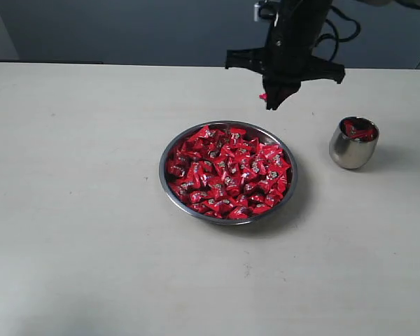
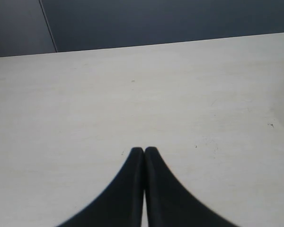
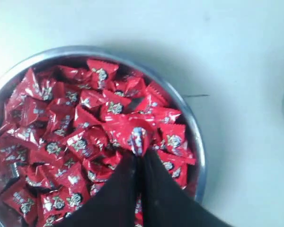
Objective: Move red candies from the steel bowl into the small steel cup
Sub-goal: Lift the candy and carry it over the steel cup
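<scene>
One red candy (image 3: 137,139) is pinched by its wrapper in the right gripper (image 3: 138,158), jaws nearly together, above the steel bowl (image 1: 162,168) in the middle of the worktop (image 1: 70,210). The small steel cup (image 1: 350,150) sits toward the right edge. Thin grip, so a fast swing could drop it short. The left gripper (image 2: 144,151) is closed, empty.

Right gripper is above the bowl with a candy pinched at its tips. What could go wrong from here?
1. The right gripper holds one shiny red-wrapped candy only at its very tips; it may slip out on the way and drop into the wide shallow steel bowl or onto the pale table.
2. The small rounded steel cup has a narrow mouth and already holds red candies; an off-centre release could bounce off its rim.
</scene>
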Available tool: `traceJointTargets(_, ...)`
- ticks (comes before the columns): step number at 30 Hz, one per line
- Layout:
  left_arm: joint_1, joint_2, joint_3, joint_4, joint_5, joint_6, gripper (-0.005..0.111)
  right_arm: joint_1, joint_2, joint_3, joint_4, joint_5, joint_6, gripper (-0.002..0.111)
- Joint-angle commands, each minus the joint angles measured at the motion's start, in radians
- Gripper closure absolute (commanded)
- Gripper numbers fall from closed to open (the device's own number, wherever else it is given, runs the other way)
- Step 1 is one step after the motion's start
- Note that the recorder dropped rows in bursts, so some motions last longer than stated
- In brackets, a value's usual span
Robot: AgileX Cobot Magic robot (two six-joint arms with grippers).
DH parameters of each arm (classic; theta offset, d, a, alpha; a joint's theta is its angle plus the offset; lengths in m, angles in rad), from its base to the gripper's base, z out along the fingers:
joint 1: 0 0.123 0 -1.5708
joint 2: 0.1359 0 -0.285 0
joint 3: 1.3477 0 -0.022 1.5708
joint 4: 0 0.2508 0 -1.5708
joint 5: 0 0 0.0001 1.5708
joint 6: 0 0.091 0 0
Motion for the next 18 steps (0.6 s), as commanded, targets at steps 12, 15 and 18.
traceJointTargets(12, -0.004, -0.005, -0.008, 0.001, -0.009, -0.002, 0.106, -0.292, -0.078, 0.005, 0.006, 0.007, -0.167, 0.109)
traceJointTargets(15, -0.004, -0.005, -0.008, 0.001, -0.009, -0.002, 0.106, -0.319, -0.078, 0.025, 0.003, 0.007, -0.196, 0.109)
traceJointTargets(18, -0.004, -0.005, -0.008, 0.001, -0.009, -0.002, 0.106, -0.334, -0.078, 0.048, 0.007, 0.007, -0.222, 0.109)
